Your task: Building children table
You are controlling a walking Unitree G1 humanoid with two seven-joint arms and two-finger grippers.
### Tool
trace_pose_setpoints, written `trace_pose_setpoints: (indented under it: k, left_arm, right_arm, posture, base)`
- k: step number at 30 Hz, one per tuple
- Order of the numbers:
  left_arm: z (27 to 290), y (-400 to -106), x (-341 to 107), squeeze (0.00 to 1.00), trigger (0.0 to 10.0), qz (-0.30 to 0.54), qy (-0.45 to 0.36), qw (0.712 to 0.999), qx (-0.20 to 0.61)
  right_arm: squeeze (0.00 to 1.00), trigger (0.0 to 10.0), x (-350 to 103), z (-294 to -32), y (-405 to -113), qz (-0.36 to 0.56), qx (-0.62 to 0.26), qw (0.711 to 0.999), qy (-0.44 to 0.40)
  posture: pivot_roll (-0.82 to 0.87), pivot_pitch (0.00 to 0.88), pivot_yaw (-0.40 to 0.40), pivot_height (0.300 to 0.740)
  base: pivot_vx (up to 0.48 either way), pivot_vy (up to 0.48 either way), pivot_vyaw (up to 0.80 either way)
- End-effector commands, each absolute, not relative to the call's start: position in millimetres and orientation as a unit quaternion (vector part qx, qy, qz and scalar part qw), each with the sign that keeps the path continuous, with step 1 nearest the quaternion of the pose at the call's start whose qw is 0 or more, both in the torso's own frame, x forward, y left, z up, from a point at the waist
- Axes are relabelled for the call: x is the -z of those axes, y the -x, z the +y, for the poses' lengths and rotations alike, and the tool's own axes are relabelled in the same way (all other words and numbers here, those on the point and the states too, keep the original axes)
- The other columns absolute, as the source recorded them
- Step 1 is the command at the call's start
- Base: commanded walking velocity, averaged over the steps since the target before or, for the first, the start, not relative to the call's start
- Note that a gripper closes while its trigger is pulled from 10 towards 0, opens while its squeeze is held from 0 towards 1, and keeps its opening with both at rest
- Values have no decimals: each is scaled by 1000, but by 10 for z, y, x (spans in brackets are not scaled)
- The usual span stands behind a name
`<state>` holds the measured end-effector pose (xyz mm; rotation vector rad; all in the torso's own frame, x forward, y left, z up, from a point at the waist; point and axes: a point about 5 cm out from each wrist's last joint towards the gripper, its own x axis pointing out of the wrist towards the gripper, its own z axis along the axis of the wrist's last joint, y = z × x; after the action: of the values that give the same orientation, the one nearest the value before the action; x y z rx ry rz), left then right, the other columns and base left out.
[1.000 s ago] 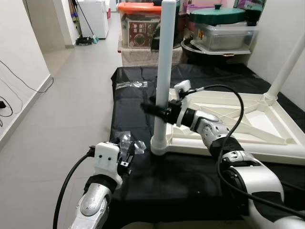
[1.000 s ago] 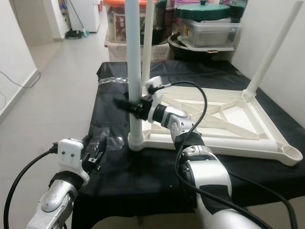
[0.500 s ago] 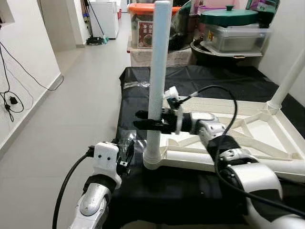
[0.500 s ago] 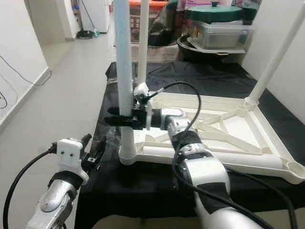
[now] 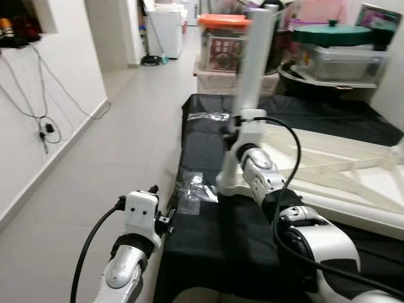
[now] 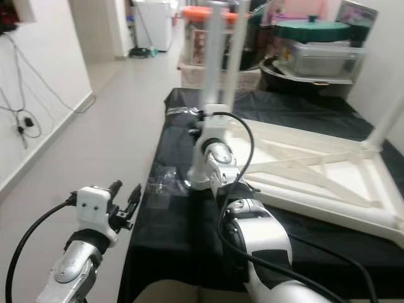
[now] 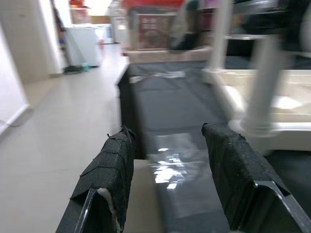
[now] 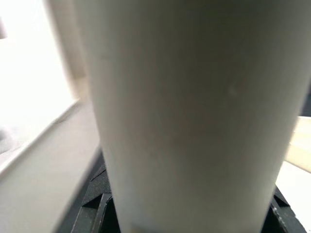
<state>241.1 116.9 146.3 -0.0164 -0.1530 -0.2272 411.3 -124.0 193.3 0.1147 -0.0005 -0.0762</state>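
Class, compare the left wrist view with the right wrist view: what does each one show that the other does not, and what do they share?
Left wrist view alone: the left gripper with its two black fingers spread open, clear plastic bags on the black cloth, the tiled floor and storage boxes far behind.

Right wrist view alone: a very close look at the leg's surface, with dark parts of the right gripper on either side of it.

Both: the white table leg, standing upright in a corner of the upturned white tabletop.

Silver arms are being shown, black cables looping from white wrist housings; the left gripper (image 7: 167,179) is being seen with textured black fingers (image 7: 112,167).
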Motion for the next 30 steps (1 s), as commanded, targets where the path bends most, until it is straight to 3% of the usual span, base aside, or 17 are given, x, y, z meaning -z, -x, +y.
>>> trace_pose_setpoints:
  k: [1, 9, 10, 11, 14, 15, 19, 20, 21, 23, 24, 27, 29, 30]
  left_arm:
    - [1162, -2406, -1433, 0, 10000, -71, 4, 991, 116]
    - [1148, -2404, -1437, 0, 10000, -72, 5, 991, 116]
    - [1156, -2394, -1432, 0, 10000, -71, 6, 991, 116]
    - [1173, -2381, -1411, 0, 10000, -68, 7, 991, 115]
    - [1178, -2380, -1403, 0, 10000, -66, 6, 991, 115]
    - [1169, -2382, -1406, 0, 10000, -66, 7, 991, 117]
    - [1155, -2384, -1413, 0, 10000, -67, 6, 991, 119]
    - [1153, -2386, -1416, 0, 10000, -68, 5, 990, 120]
    - [1153, -2386, -1416, 0, 10000, -68, 5, 990, 120]
    - [1162, -2393, -1427, 0, 10000, -69, 4, 991, 119]
    - [1162, -2393, -1427, 0, 10000, -69, 4, 991, 119]
    - [1160, -2404, -1433, 0, 10000, -70, 3, 991, 118]
    - [1156, -2404, -1435, 0, 10000, -71, 3, 990, 118]
    - [1155, -2406, -1440, 0, 10000, -71, 3, 990, 119]
  right_arm:
    - [0, 0, -1594, -1424, -4014, 58, 132, 986, -89]
    - [0, 0, -1596, -1256, -3986, 52, 151, 983, -85]
    - [0, 2980, -1614, -1188, -3994, 50, 130, 987, -83]
    - [0, 10000, -1677, -1030, -4010, 38, 78, 992, -93]
    - [0, 10000, -1724, -973, -4015, 25, 61, 993, -101]
    - [1000, 10000, -1753, -957, -4021, 19, 50, 993, -102]
    - [996, 10000, -1813, -937, -4038, 8, 25, 994, -104]
    - [0, 10000, -1850, -880, -4060, 14, -37, 992, -121]
    - [0, 10000, -1850, -880, -4060, 14, -37, 992, -121]
    - [0, 10000, -1871, -783, -4068, 37, -149, 980, -125]
    - [0, 10000, -1871, -783, -4068, 37, -149, 980, -125]
    - [0, 10000, -1878, -711, -3983, 53, -359, 927, -98]
    - [0, 10000, -1886, -713, -3955, 53, -402, 910, -90]
    - [0, 10000, -1919, -725, -3912, 47, -464, 881, -79]
  posture:
    - [20, 0, -26, 740]
    - [-2, 0, -31, 740]
    - [-33, 0, -17, 740]
    - [-41, 0, -11, 740]
    - [-39, 0, -6, 740]
    - [-37, 0, -4, 740]
    - [-34, 0, -7, 740]
    - [-34, 0, -7, 740]
    - [-34, 0, -7, 740]
    - [-16, 0, -4, 740]
    - [-16, 0, -4, 740]
    - [10, 0, -4, 740]
    - [10, 0, -4, 740]
    - [14, 0, -9, 740]
  base:
    - [0, 0, 0]
    - [0, 0, 0]
    - [0, 0, 0]
    - [0, 0, 0]
    - [0, 0, 0]
    - [0, 0, 0]
    - [0, 0, 0]
    - [0, 0, 0]
    - [0, 0, 0]
    - [0, 0, 0]
    - [0, 0, 0]
    - [0, 0, 0]
    - [0, 0, 0]
    - [0, 0, 0]
